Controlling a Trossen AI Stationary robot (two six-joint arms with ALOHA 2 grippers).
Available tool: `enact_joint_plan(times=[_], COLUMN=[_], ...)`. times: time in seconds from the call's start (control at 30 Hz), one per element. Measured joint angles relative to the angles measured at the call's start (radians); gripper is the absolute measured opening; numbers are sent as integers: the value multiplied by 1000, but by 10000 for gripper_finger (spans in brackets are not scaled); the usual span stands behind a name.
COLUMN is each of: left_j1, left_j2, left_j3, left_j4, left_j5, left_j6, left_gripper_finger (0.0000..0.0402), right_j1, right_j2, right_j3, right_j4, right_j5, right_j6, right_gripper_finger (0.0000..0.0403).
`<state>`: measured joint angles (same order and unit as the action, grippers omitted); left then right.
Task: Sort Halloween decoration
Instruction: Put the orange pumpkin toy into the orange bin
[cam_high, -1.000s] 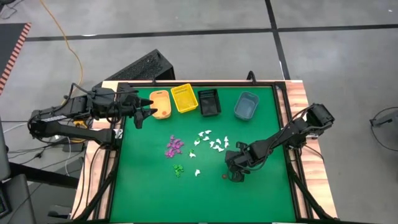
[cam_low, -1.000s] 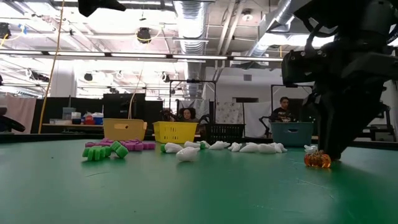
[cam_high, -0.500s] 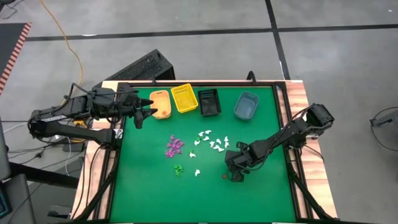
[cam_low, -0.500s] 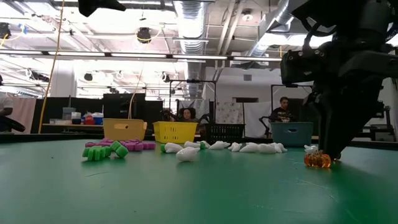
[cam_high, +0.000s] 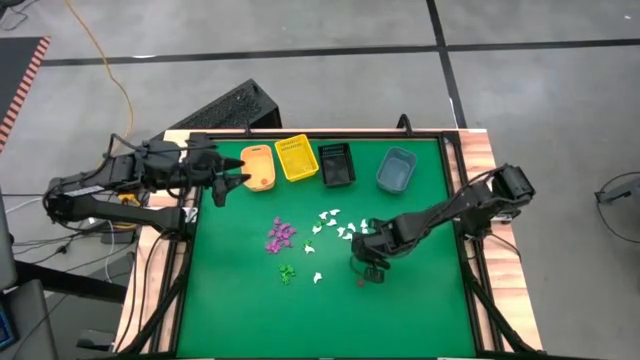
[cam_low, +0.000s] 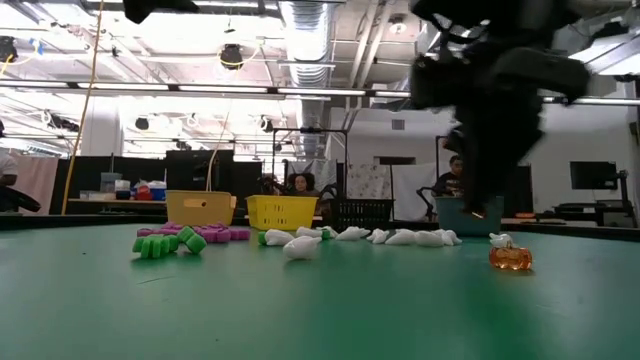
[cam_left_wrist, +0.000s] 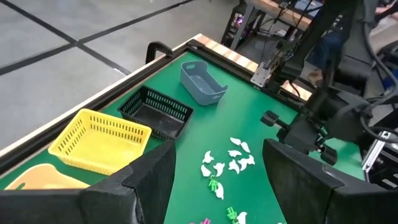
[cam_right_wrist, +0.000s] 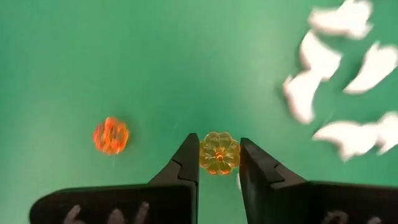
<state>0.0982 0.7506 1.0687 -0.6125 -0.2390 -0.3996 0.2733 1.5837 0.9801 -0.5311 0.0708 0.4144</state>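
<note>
Right gripper (cam_right_wrist: 219, 163) clamped on an orange pumpkin trinket (cam_right_wrist: 219, 153), lifted clear of the green table (cam_high: 420, 310).

Open mat lies toward 6 o'clock, well inside the wooden edge. A second orange pumpkin (cam_right_wrist: 111, 135) rests on the mat near the gripper, toward 6 o'clock. White trinkets (cam_high: 340, 226) sit at centre, purple ones (cam_high: 281, 234) toward 9 o'clock, green ones (cam_high: 287, 272) toward 7. The low view blurs the right arm. It reaches from 3 o'clock, elbow bent. The left gripper (cam_high: 240, 177) hovers at 10 o'clock beside the bins (cam_high: 297, 159), fingers parted, empty.
</note>
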Motion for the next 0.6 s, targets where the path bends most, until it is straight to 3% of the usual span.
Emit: enact_joint_plan(times=[0.37, 0.6], left_j1=[0, 0], left_j2=[-70, -78], left_j3=[0, 0], left_j4=[-1, -1], left_j5=[-10, -11], left_j6=[13, 37], left_gripper_finger=[231, 231], right_j1=[-260, -391], right_j2=[7, 8], right_j3=[106, 117], right_j4=[88, 343], right_j5=[6, 6], right_j6=[-287, -355], right_gripper_finger=[72, 72])
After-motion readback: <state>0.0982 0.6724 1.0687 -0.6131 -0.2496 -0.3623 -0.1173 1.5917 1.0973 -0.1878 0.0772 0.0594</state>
